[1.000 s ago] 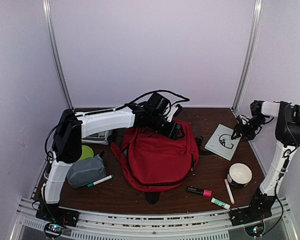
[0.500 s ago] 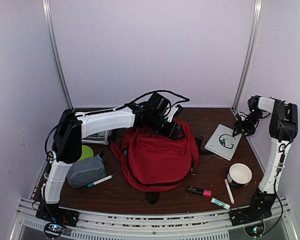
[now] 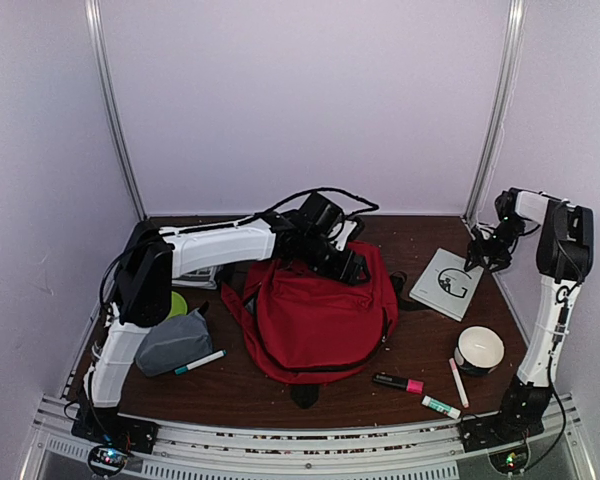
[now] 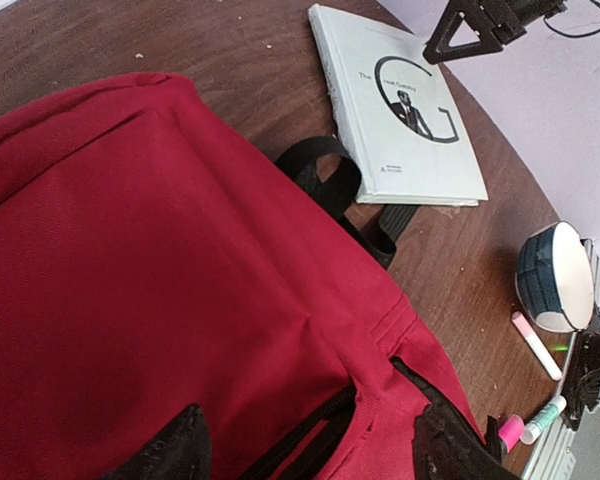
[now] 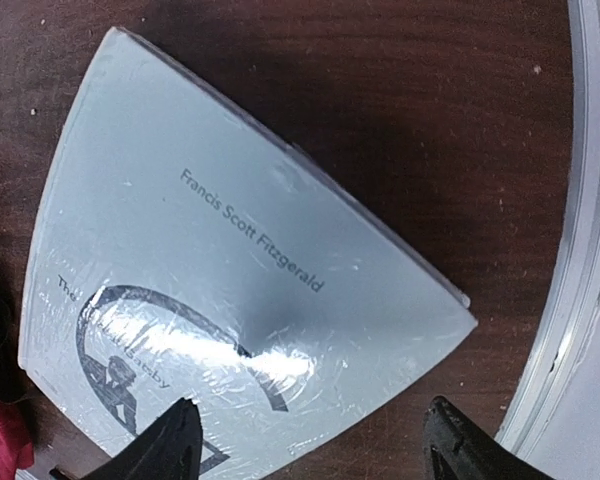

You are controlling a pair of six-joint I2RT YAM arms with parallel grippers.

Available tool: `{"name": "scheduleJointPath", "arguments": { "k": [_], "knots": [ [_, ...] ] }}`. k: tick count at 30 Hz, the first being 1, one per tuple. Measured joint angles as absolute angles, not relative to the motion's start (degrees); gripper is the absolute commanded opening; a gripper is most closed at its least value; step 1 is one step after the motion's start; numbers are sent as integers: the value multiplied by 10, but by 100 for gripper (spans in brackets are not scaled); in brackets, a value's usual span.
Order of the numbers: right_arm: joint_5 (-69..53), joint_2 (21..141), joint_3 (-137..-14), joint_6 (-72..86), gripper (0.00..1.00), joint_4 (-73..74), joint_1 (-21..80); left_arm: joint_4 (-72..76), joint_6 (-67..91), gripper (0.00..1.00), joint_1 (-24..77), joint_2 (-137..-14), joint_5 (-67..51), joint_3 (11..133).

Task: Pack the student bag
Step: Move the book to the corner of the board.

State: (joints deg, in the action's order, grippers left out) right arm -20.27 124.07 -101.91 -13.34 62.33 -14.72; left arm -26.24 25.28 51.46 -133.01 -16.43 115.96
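Hovering over your student bag [image 3: 320,315], left fingers [image 4: 170,450] gape wide; right fingers [image 5: 170,445] too, above the "Francis Scott Fitzgerald" book [image 5: 230,260].

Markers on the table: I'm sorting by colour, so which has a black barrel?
The pink-capped marker; the teal-tipped marker, pink-ended pen and green-ended marker are pale-barrelled.

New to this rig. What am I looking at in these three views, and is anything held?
Two white robot arms stand at the table's near edge. One picture looks down from above and behind them; the other two come from a camera on each wrist. The left gripper is open above the large red fabric backpack. The right gripper is open above the pale grey paperback book. Neither holds anything. Also on the brown table: a small grey zip pouch, a round bowl, a black-and-pink marker and a pink pen.
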Motion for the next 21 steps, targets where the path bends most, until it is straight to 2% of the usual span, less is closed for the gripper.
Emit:
{"name": "scheduleJointPath", "arguments": {
  "k": [11, 21],
  "knots": [
    [-166, 1277, -1072, -168, 77, 655, -99, -216, 303, 71, 515, -1360, -203, 1188],
    [-140, 1231, -990, -172, 81, 647, -126, -211, 344, 70, 524, -1470, -226, 1326]
  ]
}}
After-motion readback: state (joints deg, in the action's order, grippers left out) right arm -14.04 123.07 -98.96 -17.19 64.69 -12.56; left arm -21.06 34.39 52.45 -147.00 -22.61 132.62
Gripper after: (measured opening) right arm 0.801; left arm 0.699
